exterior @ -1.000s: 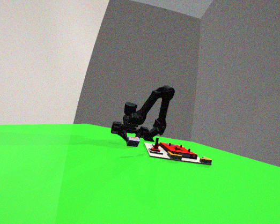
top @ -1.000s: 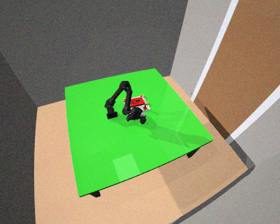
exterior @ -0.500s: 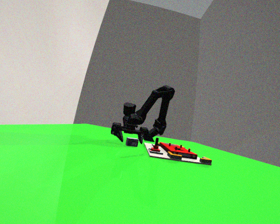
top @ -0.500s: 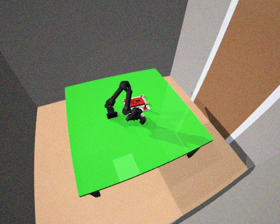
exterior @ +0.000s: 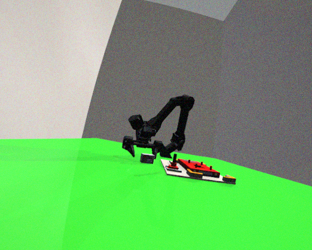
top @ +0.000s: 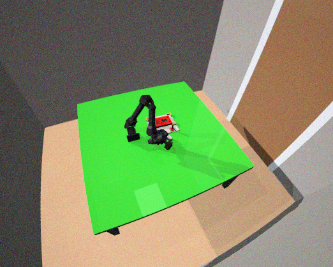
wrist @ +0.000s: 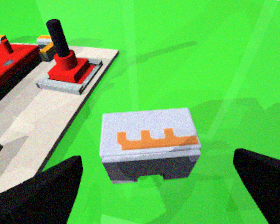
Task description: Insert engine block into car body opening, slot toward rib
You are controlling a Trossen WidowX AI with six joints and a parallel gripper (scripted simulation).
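Observation:
The engine block [exterior: 147, 158] [wrist: 151, 129] is a light grey box with an orange toothed mark on top and a notch low in its darker near side in the wrist view. It sits on the green table top, beside the white base plate. My gripper [exterior: 144, 156] [wrist: 160, 160] is open wide and empty, its fingers apart on either side of the block and above the table, with gaps to it in the wrist view. The car body [top: 161, 122] [exterior: 209, 171] [wrist: 8, 65] is red and lies flat on the plate. Its opening and rib are too small to tell.
The white base plate [exterior: 169, 172] [wrist: 46, 117] also holds a red piece [exterior: 173, 166] [wrist: 71, 69] with an upright black post, in a grey frame at the plate's corner nearest the block. Orange-and-grey corner pieces [exterior: 195, 173] stand around the car body. Red pegs rise from the body.

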